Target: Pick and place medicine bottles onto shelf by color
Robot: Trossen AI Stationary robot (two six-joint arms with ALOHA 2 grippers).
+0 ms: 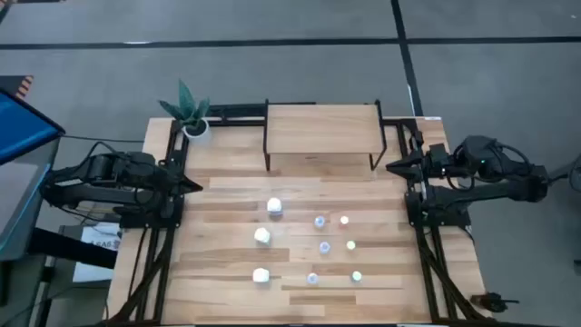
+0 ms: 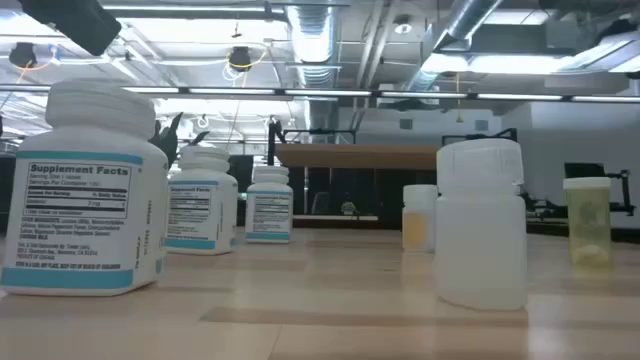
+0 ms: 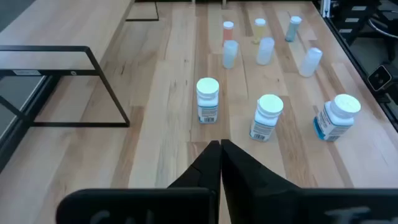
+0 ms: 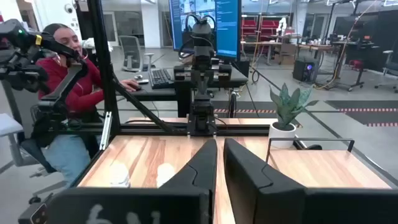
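Nine bottles stand upright on the table in front of the shelf (image 1: 322, 127). Three white bottles (image 1: 262, 236) form the left column, three bluish translucent ones (image 1: 324, 246) the middle, and three small ones with red, yellowish and teal bodies (image 1: 350, 244) the right. They also show in the left wrist view, white (image 3: 267, 116) and bluish (image 3: 265, 50). My left gripper (image 1: 195, 184) is shut and empty at the table's left edge. My right gripper (image 1: 392, 166) is slightly open and empty at the right edge. The shelf top is bare.
A white pot with a green plant (image 1: 189, 113) stands at the far left corner beside the shelf. Black frame rails run along both table sides. A person (image 4: 68, 81) sits beyond the table's left side. Bare wood lies between the bottles and the shelf.
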